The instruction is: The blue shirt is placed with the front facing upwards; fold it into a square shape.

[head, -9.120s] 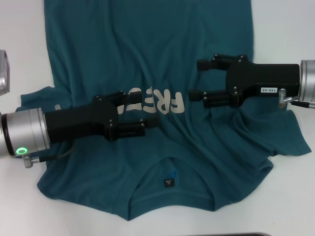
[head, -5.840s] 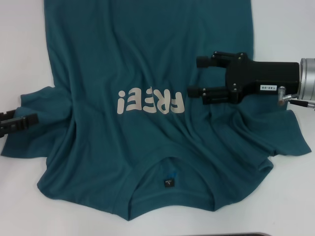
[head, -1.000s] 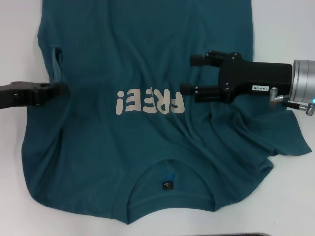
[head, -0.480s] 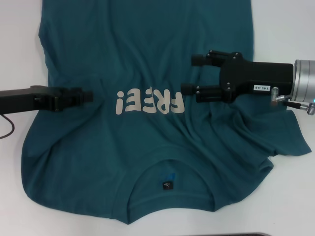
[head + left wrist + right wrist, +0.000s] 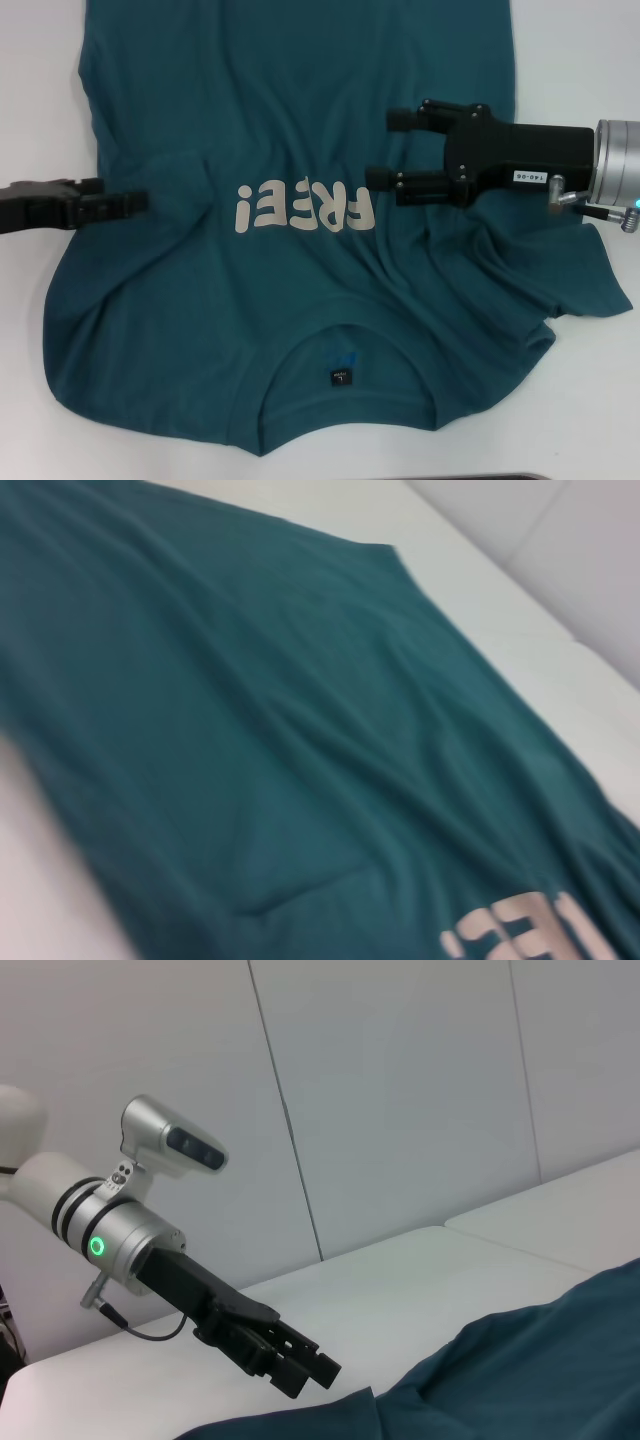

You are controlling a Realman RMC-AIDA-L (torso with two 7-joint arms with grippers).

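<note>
While the blue shirt (image 5: 300,130) lies flat and face up on the white table (image 5: 40,110), collar toward the robot and long way running away from it, the left gripper (image 5: 135,201) sits at the shirt's left edge with its fingers partly open, holding nothing. The right gripper (image 5: 385,148) hovers with fingers spread over the chest, beside the letters (image 5: 305,208). That right sleeve (image 5: 560,270) still lies spread out, nearest the right gripper.

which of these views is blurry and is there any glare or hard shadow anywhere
Left wrist view: soft and smeared, the blue shirt and its lettering lack crisp edges. Head view: sharp, even light, no glare, faint shadows under the right gripper. Right wrist view: sharp, the left gripper and wall evenly lit.
</note>
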